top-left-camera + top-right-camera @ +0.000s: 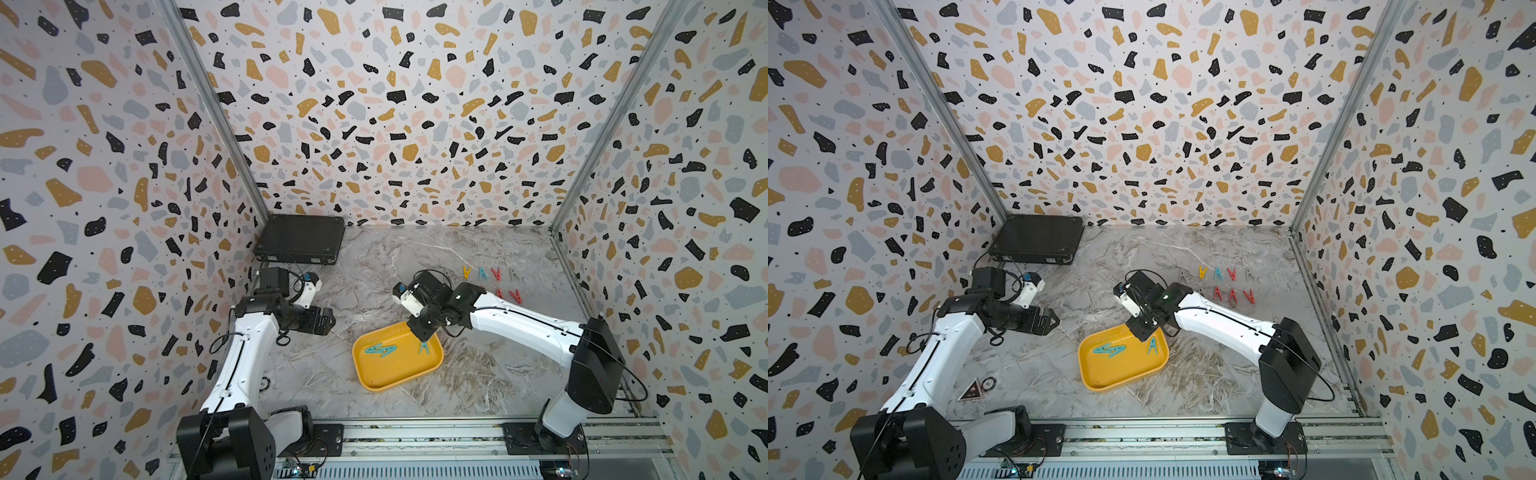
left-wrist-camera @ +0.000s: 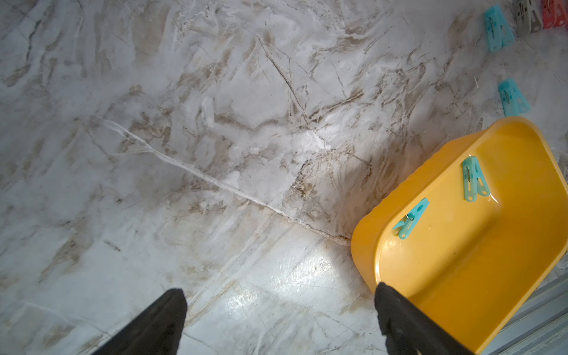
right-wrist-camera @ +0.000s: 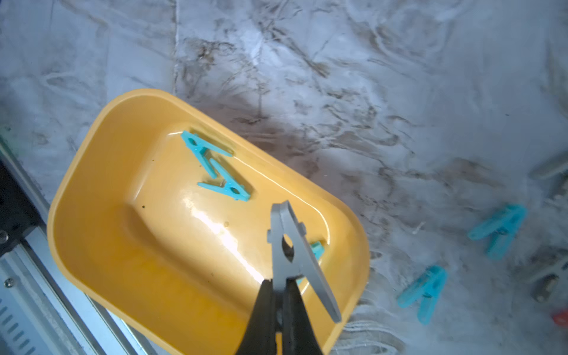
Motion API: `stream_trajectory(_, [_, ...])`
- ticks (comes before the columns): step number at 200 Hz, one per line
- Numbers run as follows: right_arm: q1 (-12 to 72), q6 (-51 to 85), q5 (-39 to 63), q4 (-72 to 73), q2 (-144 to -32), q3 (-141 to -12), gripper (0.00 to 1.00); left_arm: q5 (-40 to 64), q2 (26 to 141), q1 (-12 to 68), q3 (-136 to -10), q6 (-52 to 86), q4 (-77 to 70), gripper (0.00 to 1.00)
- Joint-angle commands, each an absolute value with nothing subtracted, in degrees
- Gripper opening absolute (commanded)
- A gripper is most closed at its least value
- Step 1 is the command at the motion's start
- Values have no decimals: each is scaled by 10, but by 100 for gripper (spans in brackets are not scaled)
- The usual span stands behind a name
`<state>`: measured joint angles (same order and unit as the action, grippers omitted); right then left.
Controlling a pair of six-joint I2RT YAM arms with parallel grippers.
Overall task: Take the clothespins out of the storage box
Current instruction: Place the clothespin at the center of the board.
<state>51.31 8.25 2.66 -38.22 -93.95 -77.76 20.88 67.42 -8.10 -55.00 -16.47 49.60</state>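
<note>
Currently the grey clothespin [image 3: 287, 246] hangs clamped in the right gripper [image 3: 278, 282] over the yellow storage box [image 1: 395, 370]; three teal clothespins [image 1: 380, 350] are left inside. The removed clothespins [image 1: 494, 274] lie at its one o'clock. The left gripper [image 2: 278, 295] idles, jaws wide.

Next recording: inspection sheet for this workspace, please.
Surface: marbled tabletop, no spills seen.
Job's things: yellow storage box holds three teal clothespins, one partly hidden; more clothespins lie in rows on the table.
Clutter: black hard case in the far corner.
Hands: left hand open, empty, beside the box; right hand shut on a grey clothespin above the box.
Cables: black cables run along both arms, none in the box.
Surroundings: terrazzo-print walls; metal rail in front.
</note>
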Motion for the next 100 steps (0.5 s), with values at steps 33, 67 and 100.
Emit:
stream_trajectory(33, [381,194,29,-410,-860,-707,0,223,676,-84,-545,-169,494,100])
stream_trajectory(67, [310,229,45,-403,-857,-655,0,223,676,-85,-545,-168,494,100])
stream_trajectory(100, [265,253,63,-374,-875,-609,0,224,678,-85,-544,-170,494,100])
